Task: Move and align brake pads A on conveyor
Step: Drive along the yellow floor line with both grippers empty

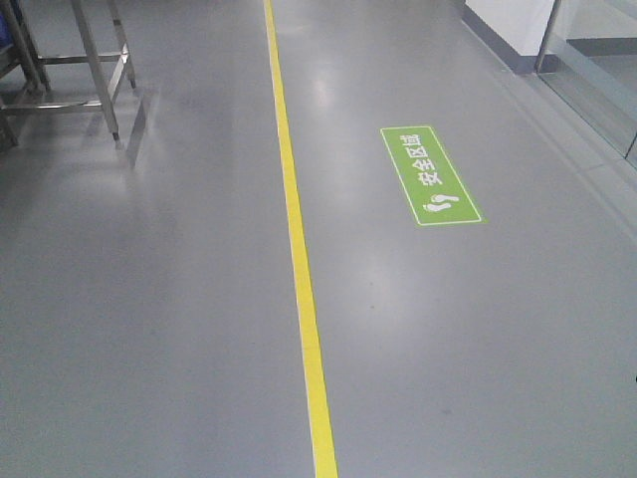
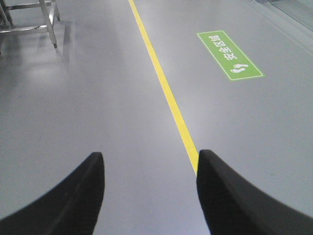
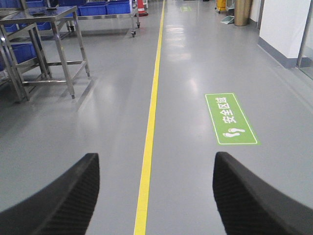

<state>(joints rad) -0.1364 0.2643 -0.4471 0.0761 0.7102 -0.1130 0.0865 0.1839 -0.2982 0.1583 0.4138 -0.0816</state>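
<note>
- The left tool [image 2: 149, 196] is seen spread wide above the floor [image 2: 98, 112], with nothing held between its black fingers [image 2: 68, 203]
- In that wrist view the near end of the yellow line [image 2: 168, 95] is covered by the right-hand finger, and only bare grey floor is seen in the gap
- The right tool [image 3: 154, 196] is likewise held wide and empty, and the yellow line is seen running up through the gap between its fingers [image 3: 257, 198]
- Where the brake pads A and the conveyor lie cannot be told from these views
- A broad open strip of floor is left on each side of the line, which runs straight away as a painted edge
- A green floor sign [image 1: 430, 176] with white footprints is laid flat right of the line, well apart from it
- On the left, the open floor is bounded by the legs [image 1: 100, 70] of a steel worktop [image 3: 34, 18], well apart from the line
- On the right, it is bounded by a white wall [image 3: 283, 24] with a grey skirting, and by a glass panel [image 1: 597, 60]
- Farther off, blue bins [image 3: 105, 8] are ranged on a wheeled steel rack left of the line
- An orange cone [image 3: 142, 6] is stood near the line's far end
</note>
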